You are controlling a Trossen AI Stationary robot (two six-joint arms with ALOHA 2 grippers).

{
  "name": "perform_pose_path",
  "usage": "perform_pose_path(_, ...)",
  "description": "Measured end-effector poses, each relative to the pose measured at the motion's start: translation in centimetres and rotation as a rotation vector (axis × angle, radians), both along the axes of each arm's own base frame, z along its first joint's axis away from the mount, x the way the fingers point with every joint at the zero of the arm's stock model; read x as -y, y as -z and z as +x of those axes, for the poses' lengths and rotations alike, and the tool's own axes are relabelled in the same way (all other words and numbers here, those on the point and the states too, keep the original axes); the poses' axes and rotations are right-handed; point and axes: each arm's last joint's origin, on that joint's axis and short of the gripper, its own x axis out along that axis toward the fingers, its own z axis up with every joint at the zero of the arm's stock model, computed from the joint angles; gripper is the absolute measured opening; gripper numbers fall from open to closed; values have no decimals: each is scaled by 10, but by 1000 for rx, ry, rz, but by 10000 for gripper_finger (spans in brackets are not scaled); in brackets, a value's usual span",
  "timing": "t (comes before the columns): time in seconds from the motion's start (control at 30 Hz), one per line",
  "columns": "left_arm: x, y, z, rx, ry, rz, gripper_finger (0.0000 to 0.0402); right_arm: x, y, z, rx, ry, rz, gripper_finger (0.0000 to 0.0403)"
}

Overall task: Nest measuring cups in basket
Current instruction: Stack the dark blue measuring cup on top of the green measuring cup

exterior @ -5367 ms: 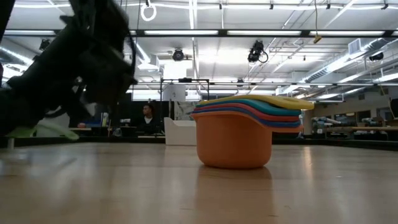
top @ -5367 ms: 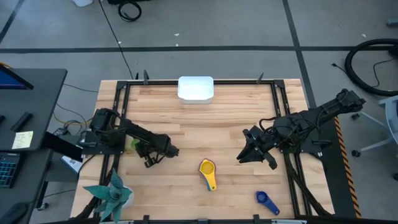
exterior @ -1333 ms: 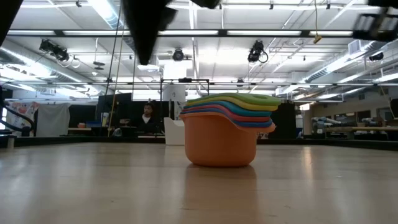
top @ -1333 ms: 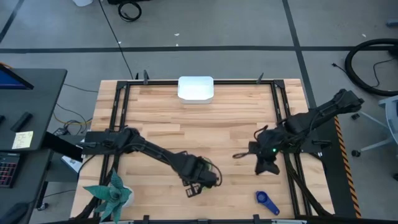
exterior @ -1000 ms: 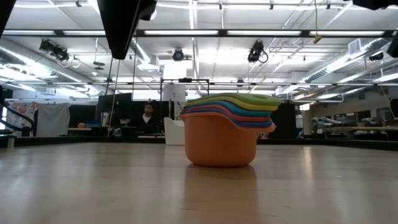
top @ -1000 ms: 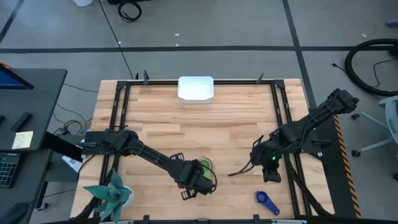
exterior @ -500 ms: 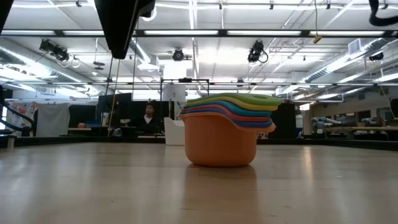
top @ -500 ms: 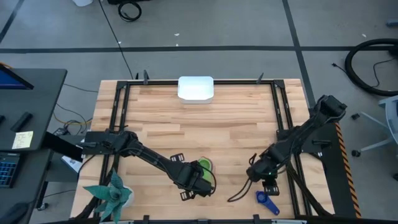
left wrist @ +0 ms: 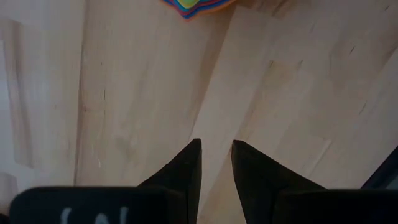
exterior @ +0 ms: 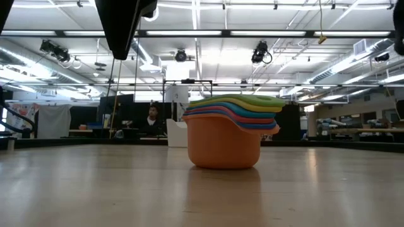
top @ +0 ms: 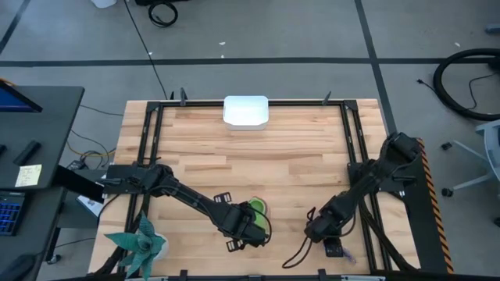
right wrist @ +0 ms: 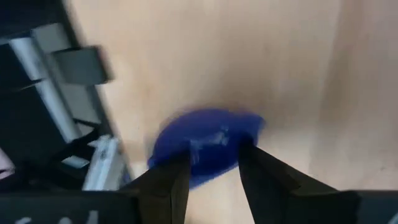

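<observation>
My right hand [right wrist: 208,168] has swung down to the counter's [top: 258,156] near edge and hangs over the dark blue cup [right wrist: 205,144], fingers parted, nothing gripped. Next I lower and close on it. My left hand [left wrist: 216,155], slightly open and empty, waits beside the nested stack [top: 255,209]. The basket [top: 246,110] sits farthest off.

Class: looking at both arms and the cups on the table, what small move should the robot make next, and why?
Probably lower the right gripper a little and close it on the dark blue measuring cup. Its fingers are open with the cup lying loose on the table just beyond them, apart from the nested stack. The left gripper is empty beside that stack.
</observation>
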Motion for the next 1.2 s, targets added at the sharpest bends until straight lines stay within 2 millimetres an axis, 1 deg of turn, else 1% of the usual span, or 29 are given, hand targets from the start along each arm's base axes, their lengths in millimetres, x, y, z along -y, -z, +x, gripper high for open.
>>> perform_pose_path(0.17, 0, 0, 0, 0, 0, -1, 94, -6, 12, 0, -54, -22, 22, 134)
perform_pose_path(0.3, 0, 0, 0, 1, -1, -1, 94, -8, 11, 2, -27, -23, 51, 134)
perform_pose_path(0.47, 0, 0, 0, 1, 12, -5, 94, -8, 7, 5, 24, -12, 47, 134)
perform_pose_path(0.7, -1, 0, 1, -1, 23, -10, 94, -6, 7, 6, 32, 6, 31, 130)
perform_pose_path(0.8, -1, 0, 1, -1, 23, -10, 94, -4, 7, 8, 59, 17, 4, 115)
perform_pose_path(0.87, -1, 0, 1, -1, 23, -11, 94, -2, 7, 10, 72, 26, -11, 95)
perform_pose_path(0.93, -1, 0, 1, -2, 23, -10, 94, -1, 8, 11, 86, 38, -31, 70)
perform_pose_path(1.03, -1, 0, 1, -2, 23, -10, 94, 2, 8, 13, 100, 53, -52, 22)
perform_pose_path(1.07, -1, 0, 1, -2, 23, -10, 94, 3, 9, 14, 99, 58, -52, 12)
perform_pose_path(1.2, -1, 0, 1, -2, 23, -10, 94, 8, 9, 16, 82, 74, -68, 11)
